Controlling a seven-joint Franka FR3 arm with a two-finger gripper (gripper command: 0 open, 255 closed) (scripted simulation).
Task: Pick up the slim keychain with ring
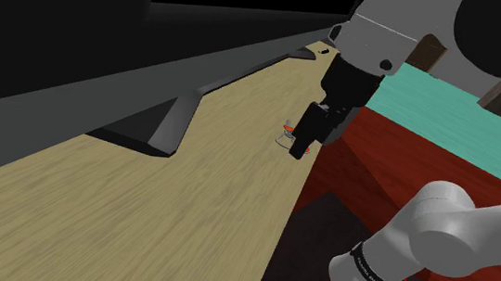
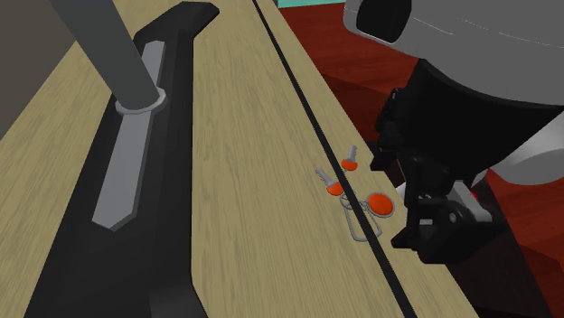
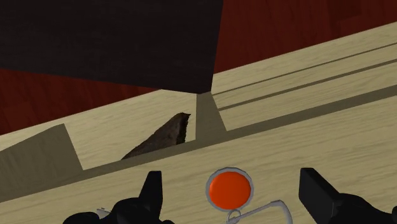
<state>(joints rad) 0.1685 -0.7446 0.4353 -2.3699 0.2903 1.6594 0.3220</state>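
Observation:
The keychain (image 2: 365,206) lies on the pale wooden counter (image 2: 244,181), close to its edge. It has a thin silver wire ring (image 2: 360,223) and small keys with round orange heads. In the shoulder view the keychain (image 1: 287,134) sits just beside the black gripper (image 1: 300,147). My gripper (image 2: 408,217) hangs low over the counter edge, right next to the keychain. In the wrist view the gripper (image 3: 235,194) is open. One orange head (image 3: 229,189) lies between the fingers (image 3: 153,191), and neither finger touches it. Part of the wire ring (image 3: 270,209) shows beside it.
A long dark raised fixture (image 2: 136,172) with a grey post (image 2: 108,50) runs along the counter's far side. A dark groove (image 2: 312,117) follows the near edge. Beyond that edge lie red-brown floor (image 1: 386,165) and a teal surface (image 1: 447,110).

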